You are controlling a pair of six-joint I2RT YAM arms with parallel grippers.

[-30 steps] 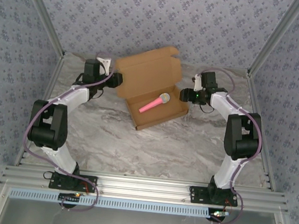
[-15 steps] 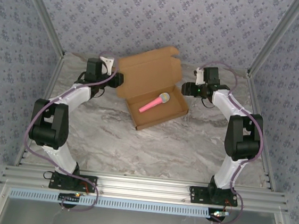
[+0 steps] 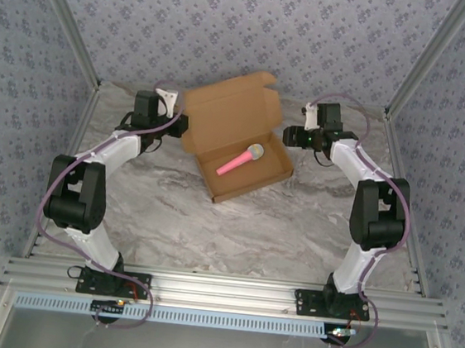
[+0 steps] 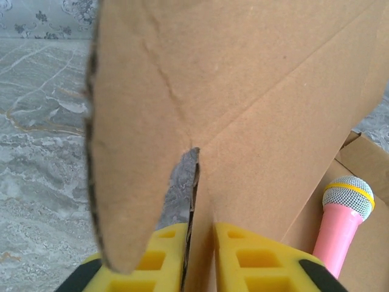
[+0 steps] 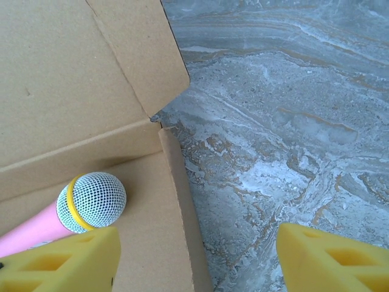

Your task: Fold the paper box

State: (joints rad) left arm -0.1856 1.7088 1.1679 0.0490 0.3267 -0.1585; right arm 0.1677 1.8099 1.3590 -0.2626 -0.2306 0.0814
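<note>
While the paper box (image 3: 245,175) sits toward the back middle of the marble surface (image 3: 210,230), a shallow brown tray turned at a slant, its lid stands up from the far long side. Inside the tray lies a pink toy microphone (image 3: 238,162), its grey mesh head with a yellow ring pointing toward the right end of the box. The left hand (image 3: 181,124) is at the left edge of the raised lid. Seen from the left wrist, its yellow fingers (image 4: 243,258) are close together with the thin cardboard edge pinched between them, just under a notch where a rounded side flap meets the lid panel. That flap bends off toward the left of this view. The right hand (image 3: 286,136) is just beside the right end of the box, near the corner where lid and tray meet, and it grips nothing. From the right wrist its fingers (image 5: 61,264) stand wide apart, one over the tray floor near the microphone head, the other over bare marble, with the tray's short right wall running between them
</note>
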